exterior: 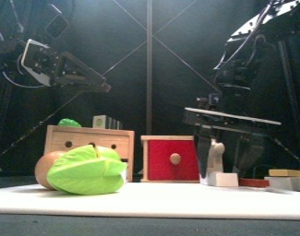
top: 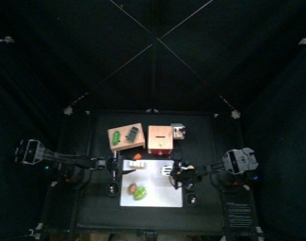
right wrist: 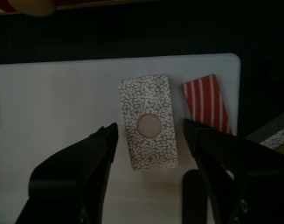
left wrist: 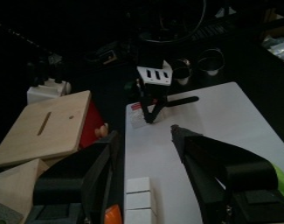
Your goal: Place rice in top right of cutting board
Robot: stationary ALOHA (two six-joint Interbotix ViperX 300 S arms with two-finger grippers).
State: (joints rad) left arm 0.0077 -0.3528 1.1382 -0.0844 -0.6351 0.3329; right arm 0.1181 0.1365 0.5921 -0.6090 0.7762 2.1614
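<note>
**Rice packet lies on the board between spread jaws**

Over the cutting board (right wrist: 62,96), the right hand (right wrist: 150,140) hangs with its jaws spread wide, one on either side of the rice packet (right wrist: 148,122) and holding nothing. In the right wrist view a thin gap shows between each jaw and the packet's long edges, though whether the tips brush it cannot be told.

That packet is a pale, speckled oblong with a plain oval patch near its middle. It lies flat on the board, close to the board's rounded corner, with its long sides running along the jaws. Just beside it, nearer that corner, sits a red-and-white striped packet (right wrist: 210,103), tilted slightly and just inside the board's edge.

The board itself is flat, whitish-grey and rectangular, larger than the two boxes behind it.

The left hand (left wrist: 147,153) is held over the opposite side of the board, jaws wide apart and empty.

From above, the board (top: 162,193) sits between the two arms, with the tan box (top: 125,137) and the brown-orange box (top: 160,138) standing just beyond its far edge and a green item (top: 138,192) lying on it.

The front view alone shows that green item as a leafy toy vegetable (exterior: 87,171) lying in front of the tan box, with the red face of the second box (exterior: 170,159) upright beside it. The left wrist view shows white blocks (left wrist: 138,199) on the board below that hand.
</note>
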